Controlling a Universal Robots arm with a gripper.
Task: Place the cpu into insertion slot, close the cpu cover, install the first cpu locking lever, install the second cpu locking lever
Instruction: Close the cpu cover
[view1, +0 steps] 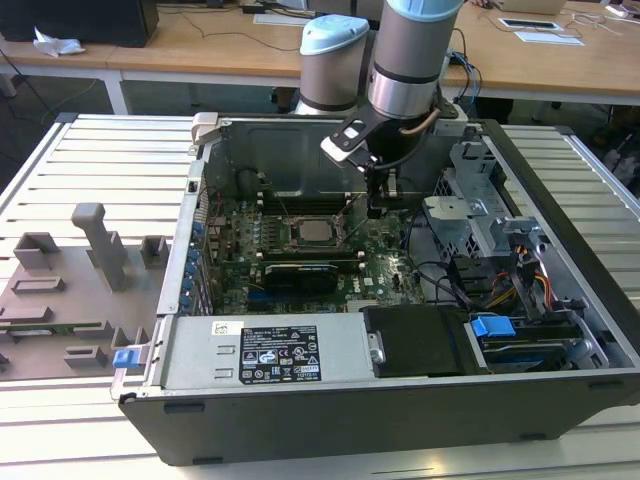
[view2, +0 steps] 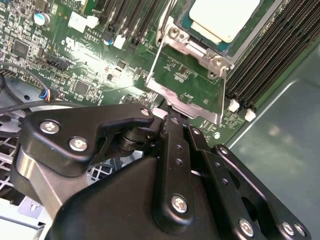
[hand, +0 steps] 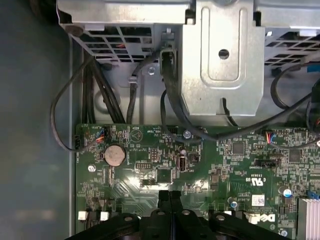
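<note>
Arm: it reaches down from the top centre of the exterior view into an open computer case (view1: 300, 405) that sits on a slatted table (view1: 100, 150).
Gripper: the gripper (view1: 377, 207) hangs over the green board (view1: 395, 265), just right of the frame's centre and beside the cpu. In the second wrist view the gripper (view2: 168, 116) is at mid-frame, right at the lower edge of the cpu cover.
Jaws: closed. The fingers (hand: 164, 200) at the bottom centre of the first wrist view are pressed together, with nothing seen between them.
Cpu: the cpu (view1: 318, 232) lies flat in the insertion slot (view2: 200, 50), at the centre of the exterior view and the upper right of the second wrist view (view2: 225, 17).
Cpu cover: the cpu cover (view2: 165, 94) appears to stand open, off the cpu, with green board showing through its window. The angle makes this hard to confirm.
Board: in the first wrist view a coin battery (hand: 114, 155) sits at left of centre, and black cables (hand: 170, 107) run above it.
</note>
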